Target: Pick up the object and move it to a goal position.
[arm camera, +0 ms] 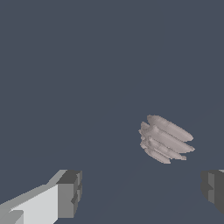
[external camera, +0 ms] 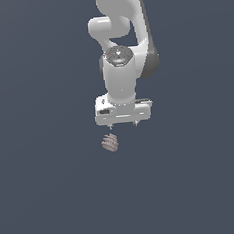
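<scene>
Claw spread, empty, in my view. Ridged pinkish-grey blob below claw, offset toward exterior view's left; ridges run roughly across finger gap.

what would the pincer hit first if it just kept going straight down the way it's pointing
Probably the bare dark surface. The pincer is open, pointing down. In both views the ridged blob lies off its centre line, nearer one finger, so that finger might graze it; depth is unclear.

I see the arm cut off by the exterior view's top edge. Wrist view crops both fingers; their tips are out of frame.
</scene>
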Motion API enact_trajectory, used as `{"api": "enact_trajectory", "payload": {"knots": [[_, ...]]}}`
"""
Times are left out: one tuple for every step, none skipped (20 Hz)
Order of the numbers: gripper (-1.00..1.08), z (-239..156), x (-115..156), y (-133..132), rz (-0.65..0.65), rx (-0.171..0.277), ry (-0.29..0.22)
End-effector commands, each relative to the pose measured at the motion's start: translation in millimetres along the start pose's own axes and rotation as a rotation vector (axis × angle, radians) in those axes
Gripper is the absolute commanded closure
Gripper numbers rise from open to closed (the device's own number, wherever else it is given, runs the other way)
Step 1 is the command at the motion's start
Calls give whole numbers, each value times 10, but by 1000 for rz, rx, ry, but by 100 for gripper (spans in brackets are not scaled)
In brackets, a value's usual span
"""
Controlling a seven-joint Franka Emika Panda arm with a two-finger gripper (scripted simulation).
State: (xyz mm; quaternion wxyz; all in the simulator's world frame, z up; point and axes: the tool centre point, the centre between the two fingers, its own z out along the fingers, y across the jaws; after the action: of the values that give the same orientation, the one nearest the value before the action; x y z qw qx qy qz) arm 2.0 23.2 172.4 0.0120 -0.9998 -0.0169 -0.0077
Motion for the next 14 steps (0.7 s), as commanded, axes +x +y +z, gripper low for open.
{"api": "enact_trajectory", "payload": {"knots": [[-92, 0, 0, 0, 0, 0, 0], [-92, -2, 2, -1, 0, 0, 0], [-92, -10, 7, 0, 3, 2, 2], [-92, -22, 15, -1, 6, 3, 4], [-92, -38, 26, -2, 10, 6, 8], [-92, -59, 40, -2, 15, 10, 12], [-92, -84, 57, -4, 22, 14, 17], [-92, -111, 74, -5, 28, 18, 22], [-92, -132, 89, -6, 34, 21, 26], [-92, -149, 99, -7, 39, 24, 29], [-92, -161, 107, -8, 42, 26, 31], [-92, -168, 111, -8, 44, 27, 33], [-92, -169, 112, -9, 44, 28, 33], [-92, -166, 110, -8, 44, 27, 32]]}}
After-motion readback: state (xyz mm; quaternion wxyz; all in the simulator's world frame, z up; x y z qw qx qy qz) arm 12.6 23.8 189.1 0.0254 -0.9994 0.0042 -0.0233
